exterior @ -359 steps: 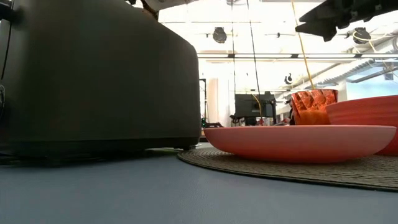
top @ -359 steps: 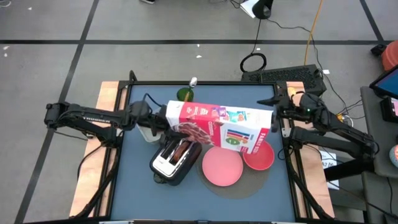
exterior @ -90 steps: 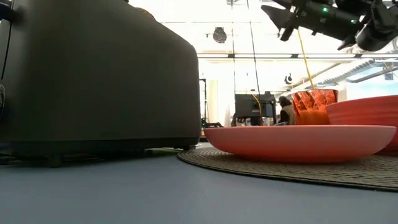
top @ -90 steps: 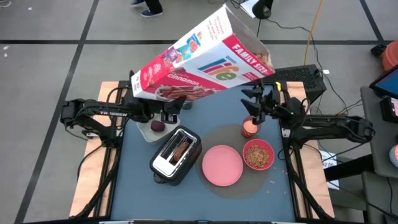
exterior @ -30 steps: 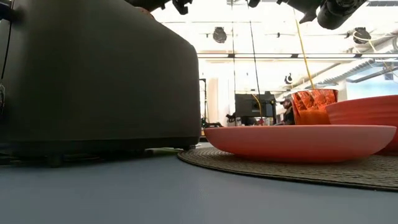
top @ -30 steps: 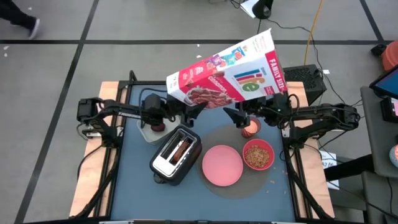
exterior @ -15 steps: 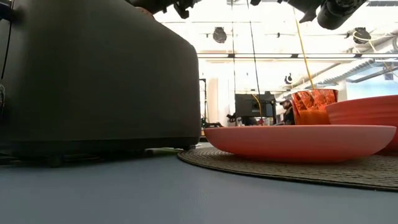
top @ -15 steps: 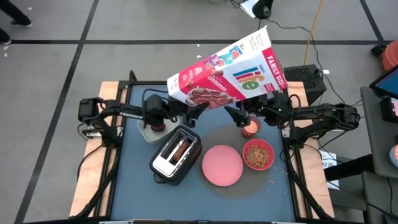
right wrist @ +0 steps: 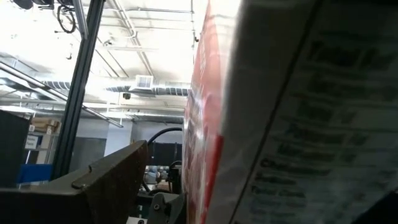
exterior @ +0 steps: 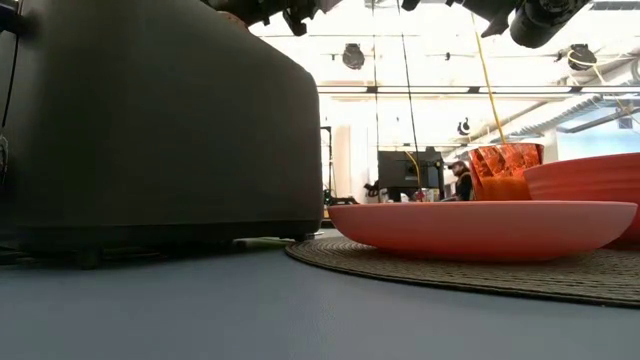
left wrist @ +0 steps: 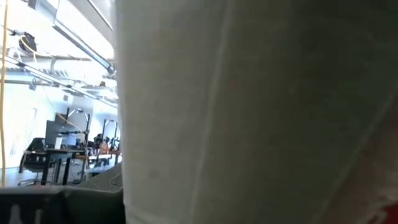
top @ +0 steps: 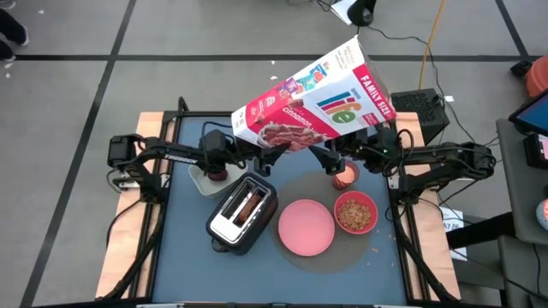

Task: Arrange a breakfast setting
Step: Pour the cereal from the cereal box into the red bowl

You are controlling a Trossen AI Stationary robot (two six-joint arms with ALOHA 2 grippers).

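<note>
A red-and-white cereal box (top: 312, 94) is held high over the table's far middle, tilted, with its open end up at the right. My left gripper (top: 264, 152) and my right gripper (top: 318, 156) both reach under its lower side. The box fills most of the left wrist view (left wrist: 249, 112) and about the right half of the right wrist view (right wrist: 298, 124). The red bowl (top: 355, 212) holds cereal and stands beside the pink plate (top: 306, 227) on a round mat. The pink cup (top: 345, 175) stands behind the bowl. The dark red fruit (top: 219, 175) lies on the white container (top: 202, 181). Browned bread (top: 248, 204) sticks out of the toaster (top: 242, 211). The spoon is out of view. My left gripper is on the box's lower left part (top: 272, 144), coming from the table's left. The box hides the place of contact. The box is lifted clear and tilted. My right gripper is on the box's lower side (top: 330, 141), coming from the table's right. The box hides the contact there too.
In the low view the toaster (exterior: 150, 120) fills the left, with the plate (exterior: 480, 228) and bowl (exterior: 590, 185) on the woven mat (exterior: 450, 270) at the right. The table's near part in front of the toaster is bare blue surface (top: 197, 265).
The cereal box has been lifted higher and tipped from nearly level to a steep tilt. My left gripper has gone slightly toward the table's right under it. Bowl, plate and cup have kept still.
</note>
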